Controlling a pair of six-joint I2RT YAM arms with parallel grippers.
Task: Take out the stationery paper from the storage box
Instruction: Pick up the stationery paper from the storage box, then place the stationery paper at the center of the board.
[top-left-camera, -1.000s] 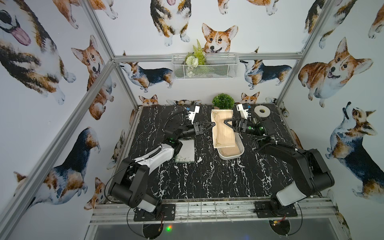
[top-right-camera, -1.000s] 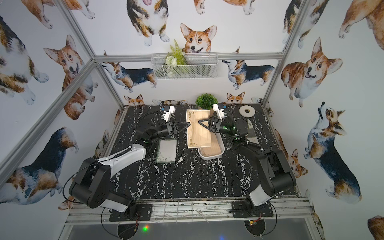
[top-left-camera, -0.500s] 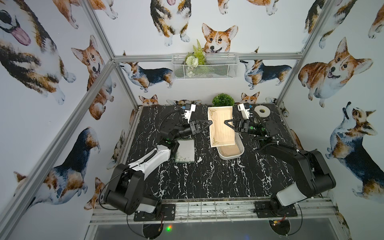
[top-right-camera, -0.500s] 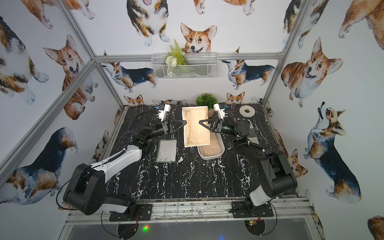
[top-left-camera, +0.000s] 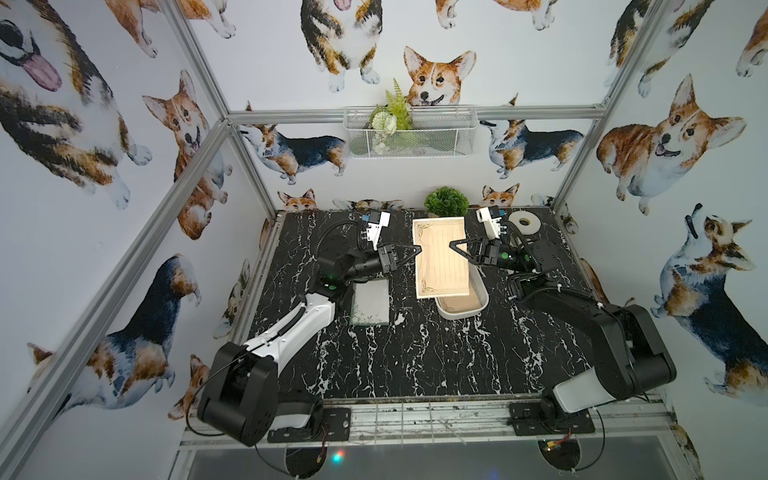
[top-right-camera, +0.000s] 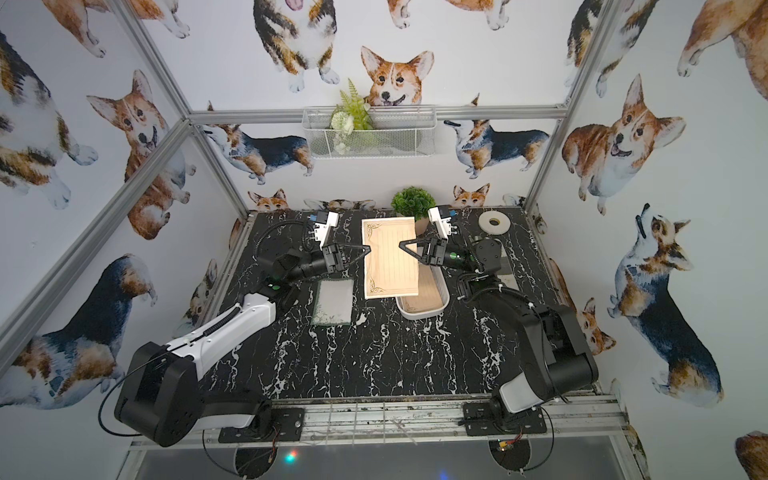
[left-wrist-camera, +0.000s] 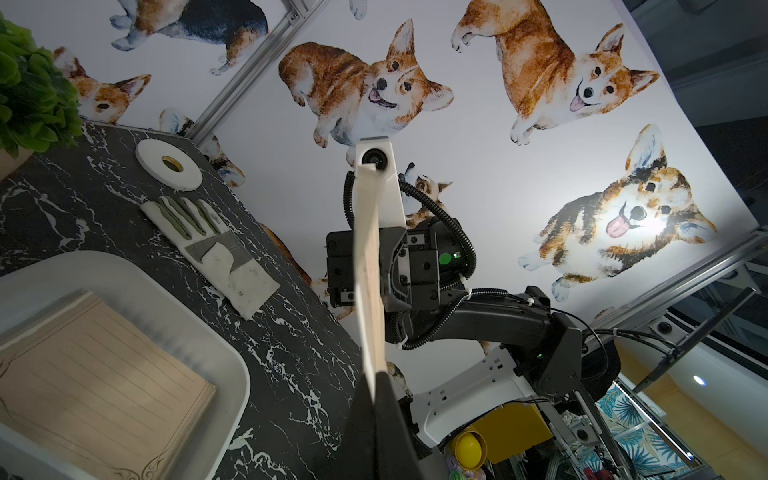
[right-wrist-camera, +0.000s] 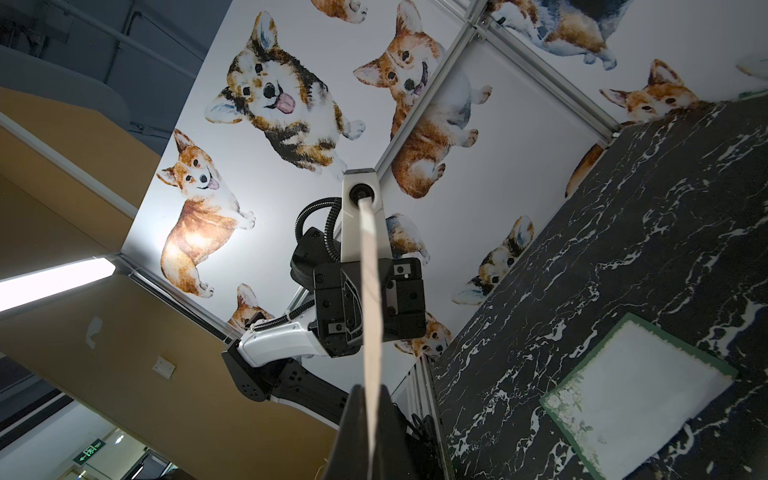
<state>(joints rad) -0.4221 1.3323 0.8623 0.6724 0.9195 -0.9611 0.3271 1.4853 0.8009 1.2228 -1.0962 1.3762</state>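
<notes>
Found the lifted tan sheet (top-left-camera: 440, 257) (top-right-camera: 388, 257) up in the air in both top views, stretched flat between the two arms and covering the 12 o'clock end of the storage box (top-left-camera: 484, 293). Saw the left gripper (top-left-camera: 419, 248) clamped onto its 9 o'clock edge, fingers pinched tight on the paper. Saw the right gripper (top-left-camera: 451, 245) doing the same at the 3 o'clock edge, fingers closed on it too, going by the right wrist view, with that lifted tan sheet (right-wrist-camera: 371, 291) running edge-on straight into the pinch. Got the same story from the left wrist view: lifted tan sheet (left-wrist-camera: 368, 266) edge-on, clear of the table (left-wrist-camera: 291, 353).

Spotted a stack of tan sheets (top-left-camera: 459, 303) lying inside the box, ruled lines and corner scrolls facing up, peeking out at the 6 o'clock end from under the lifted one. Put the box itself at roughly 2 o'clock from the middle of the table. Noticed a green-bordered sheet (top-left-camera: 370, 301) flat on the black marble at 9 o'clock of the box, near it but not touching.

Also clocked a white tape roll (top-left-camera: 524, 222) in the 1 o'clock corner, a grey-and-white glove (left-wrist-camera: 208, 245) lying between roll and box, and a small potted plant (top-left-camera: 446, 200) at 12 o'clock by the back wall. Couldn't count the sheets in that stack.
</notes>
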